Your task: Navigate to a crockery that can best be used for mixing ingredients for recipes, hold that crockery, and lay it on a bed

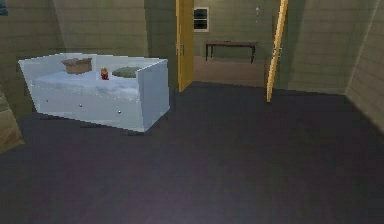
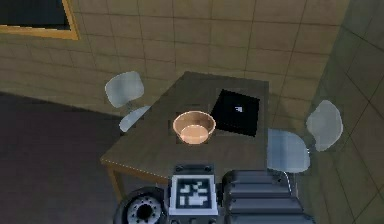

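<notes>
Sitting mid-frame in the arm side view: pinkish bowl [image 2: 194,127] on the table [image 2: 143,146], just beside a black laptop [image 2: 238,112]. Gripper [image 2: 146,209] at bottom edge; bowl lies up-frame, slightly right. Finger state: cannot tell.

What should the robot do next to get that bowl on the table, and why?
Probably reach out toward the orange bowl: it stands on the wooden table, almost straight out from the end effector low in the arm side view, beside a flat black device.
</notes>
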